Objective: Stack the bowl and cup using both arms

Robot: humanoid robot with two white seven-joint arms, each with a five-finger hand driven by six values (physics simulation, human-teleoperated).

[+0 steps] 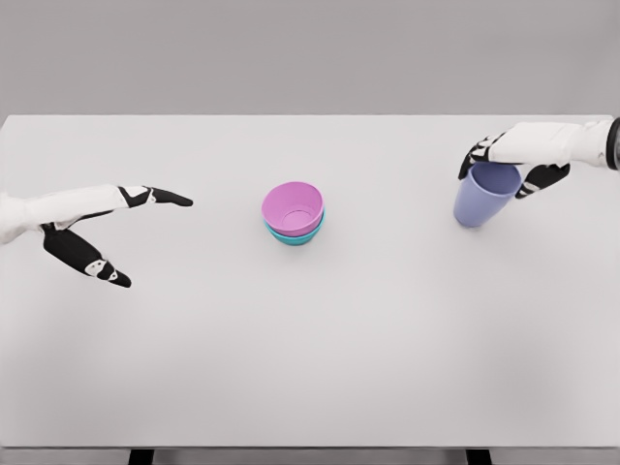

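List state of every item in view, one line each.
pink bowl: upright, nested in the teal bowl
teal bowl: upright on the table, under the pink one
purple cup: tilted, gripped at the rim
left hand: open, holding nothing
right hand: shut on the cup

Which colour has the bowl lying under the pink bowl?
Teal: the lower bowl shows beneath the pink bowl in the head view.

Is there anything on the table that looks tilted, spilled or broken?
Only the blue cup is askew: it leans in the right hand, which grips it near the rim. The pink bowl sits neatly inside the teal bowl. The left hand is open and empty. Nothing looks spilled or damaged.
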